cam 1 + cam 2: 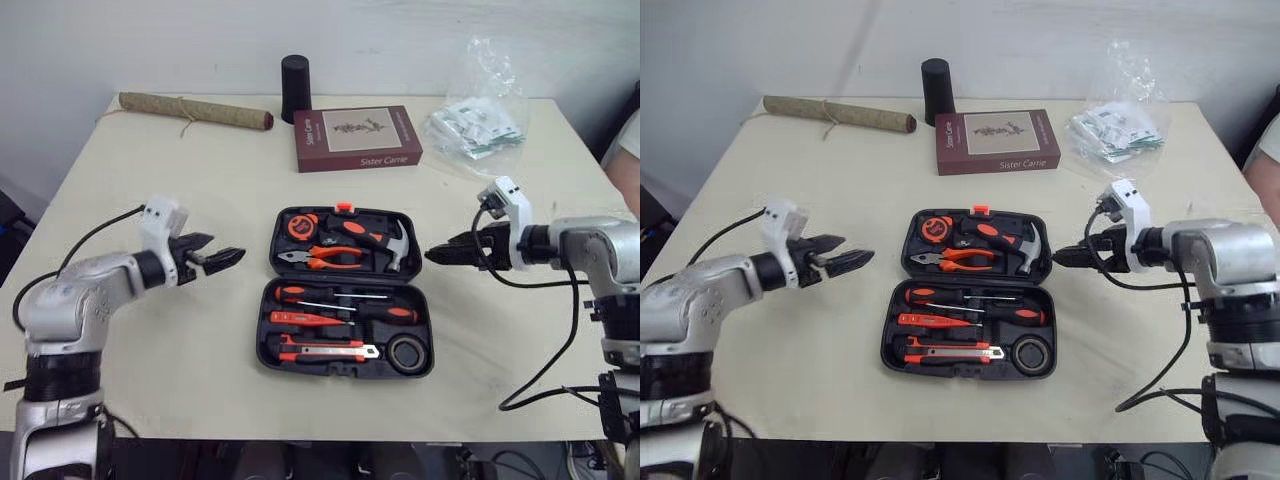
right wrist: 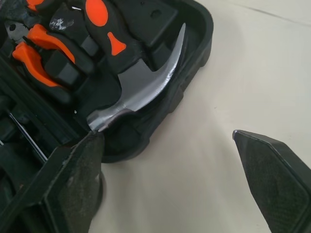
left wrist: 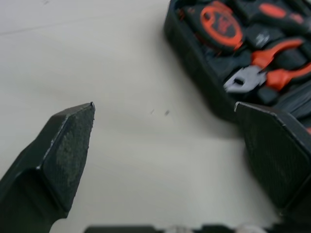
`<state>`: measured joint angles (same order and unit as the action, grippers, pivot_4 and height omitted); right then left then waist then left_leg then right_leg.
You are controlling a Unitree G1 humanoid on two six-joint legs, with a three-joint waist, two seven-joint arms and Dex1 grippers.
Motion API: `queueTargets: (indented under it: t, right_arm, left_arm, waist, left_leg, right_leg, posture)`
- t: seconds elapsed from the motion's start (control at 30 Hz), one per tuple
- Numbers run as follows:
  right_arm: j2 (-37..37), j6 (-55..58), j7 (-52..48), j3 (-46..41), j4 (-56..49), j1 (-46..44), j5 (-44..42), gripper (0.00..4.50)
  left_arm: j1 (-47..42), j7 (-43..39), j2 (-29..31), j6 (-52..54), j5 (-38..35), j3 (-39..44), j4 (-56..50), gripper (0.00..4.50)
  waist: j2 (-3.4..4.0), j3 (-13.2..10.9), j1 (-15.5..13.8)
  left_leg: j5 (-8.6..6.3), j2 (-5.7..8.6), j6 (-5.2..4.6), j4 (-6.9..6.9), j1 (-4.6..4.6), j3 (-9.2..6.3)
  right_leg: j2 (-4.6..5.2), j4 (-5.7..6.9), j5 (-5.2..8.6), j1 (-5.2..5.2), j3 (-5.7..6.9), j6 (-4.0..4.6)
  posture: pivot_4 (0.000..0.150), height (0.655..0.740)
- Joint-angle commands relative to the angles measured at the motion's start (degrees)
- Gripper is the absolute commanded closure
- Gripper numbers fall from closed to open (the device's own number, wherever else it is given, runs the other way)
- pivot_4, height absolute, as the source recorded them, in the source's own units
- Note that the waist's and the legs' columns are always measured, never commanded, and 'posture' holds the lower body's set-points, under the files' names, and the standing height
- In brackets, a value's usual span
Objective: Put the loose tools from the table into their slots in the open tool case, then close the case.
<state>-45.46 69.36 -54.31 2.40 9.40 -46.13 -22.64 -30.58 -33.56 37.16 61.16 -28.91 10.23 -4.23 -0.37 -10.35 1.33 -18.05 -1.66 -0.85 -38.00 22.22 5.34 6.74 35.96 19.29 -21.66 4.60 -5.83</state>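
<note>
The black tool case (image 1: 272, 352) lies open at the middle of the table, lid half away from me. In the lid half sit a tape measure (image 1: 300, 226), orange-handled pliers (image 1: 322, 259) and a hammer (image 2: 141, 92). The near half holds screwdrivers (image 1: 340, 296), a utility knife (image 1: 325, 349) and a black tape roll (image 1: 407, 352). My left gripper (image 1: 222, 250) hovers open just left of the lid half, fingers (image 3: 63, 145) empty. Off the case's right edge by the hammer head, my right gripper (image 2: 165, 134) stands open and empty.
A maroon book (image 1: 357, 138), a black cylinder (image 1: 296, 88), a rolled mat (image 1: 195, 110) and a clear plastic bag (image 1: 478, 125) lie along the table's far side. A person's sleeve (image 1: 628, 140) shows at the right edge. Bare tabletop (image 1: 170, 340) flanks the case.
</note>
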Motion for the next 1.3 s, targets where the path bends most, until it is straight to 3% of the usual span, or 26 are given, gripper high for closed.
queueTargets:
  t: [0.03,0.33,0.73,0.77,0.87,1.0,1.07,1.13,1.3]
  right_arm:
    - [1.96,2.76,4.22,0.79,1.35,-3.12,1.04,0.00]
    - [6.75,0.71,9.73,3.21,5.31,-5.83,3.63,0.00]
    - [7.28,2.20,13.36,2.26,8.43,-6.55,4.23,0.00]
    - [7.57,2.51,13.79,1.80,8.83,-6.67,4.06,0.00]
    - [9.05,4.14,15.22,-0.58,10.28,-7.18,3.24,0.78]
    - [9.78,4.62,16.57,-1.35,10.97,-6.64,3.44,2.75]
    - [10.41,5.33,17.55,-2.44,11.07,-6.42,3.06,3.75]
    - [11.26,6.04,18.58,-4.02,10.96,-6.24,2.50,4.49]
    - [13.40,1.35,20.59,-8.49,7.10,-3.55,1.24,4.50]
  left_arm:
    - [-4.02,3.66,-2.01,5.20,0.50,-2.51,0.06,0.03]
    - [-9.51,6.32,-5.74,5.27,3.07,-6.42,5.07,0.03]
    - [-11.79,7.08,-6.50,5.29,6.10,-9.39,9.35,0.03]
    - [-11.86,7.11,-6.61,5.21,6.21,-9.45,9.46,0.28]
    - [-12.40,7.83,-7.31,4.73,6.63,-8.80,10.14,1.22]
    - [-12.18,7.67,-7.28,5.11,7.04,-9.34,10.23,3.04]
    - [-11.62,7.81,-7.49,5.43,7.00,-9.55,9.78,3.69]
    - [-11.22,8.51,-8.33,5.29,6.61,-8.61,9.42,3.78]
    - [-8.75,8.28,-9.81,1.00,5.67,-6.36,7.04,3.80]
  waist:
    - [-0.01,-0.01,0.08]
    - [-0.07,-0.04,0.17]
    - [-0.07,-0.03,0.14]
    - [-0.07,-0.03,0.14]
    - [-0.08,-0.03,0.14]
    - [-0.09,-0.02,0.18]
    - [-0.13,0.01,0.19]
    - [-0.18,0.04,0.18]
    - [-0.25,0.08,0.15]
  left_leg:
    - [0.00,0.00,-0.01,-0.02,0.01,0.03]
    - [0.15,0.03,-0.02,-0.11,0.54,0.54]
    - [0.22,0.01,-0.01,-0.17,0.43,0.65]
    - [0.22,0.02,-0.01,-0.17,0.43,0.66]
    - [0.22,0.02,-0.01,-0.19,0.42,0.67]
    - [0.22,0.01,0.00,-0.21,0.33,0.71]
    - [0.22,0.01,0.00,-0.20,0.24,0.74]
    - [0.22,0.01,0.00,-0.20,0.19,0.76]
    - [0.22,0.02,0.00,-0.20,0.17,0.77]
  right_leg:
    - [-0.05,0.00,0.00,-0.01,0.00,-0.01]
    - [-0.32,0.49,-0.01,-0.94,0.07,-0.03]
    - [-0.29,0.69,-0.01,-0.94,-0.06,-0.03]
    - [-0.29,0.70,-0.01,-0.95,-0.07,-0.03]
    - [-0.30,0.74,-0.01,-0.94,-0.08,-0.03]
    - [-0.30,0.83,-0.01,-0.93,-0.15,-0.03]
    - [-0.29,0.83,-0.01,-0.88,-0.18,-0.03]
    - [-0.27,0.85,-0.01,-0.83,-0.21,-0.03]
    - [-0.21,0.86,-0.01,-0.81,-0.24,-0.03]
  posture:
    - [0.150,0.7400]
    - [0.150,0.7400]
    - [0.150,0.7400]
    - [0.150,0.7400]
    - [0.150,0.7400]
    - [0.150,0.7400]
    - [0.150,0.7400]
    - [0.150,0.7400]
    - [0.150,0.7400]
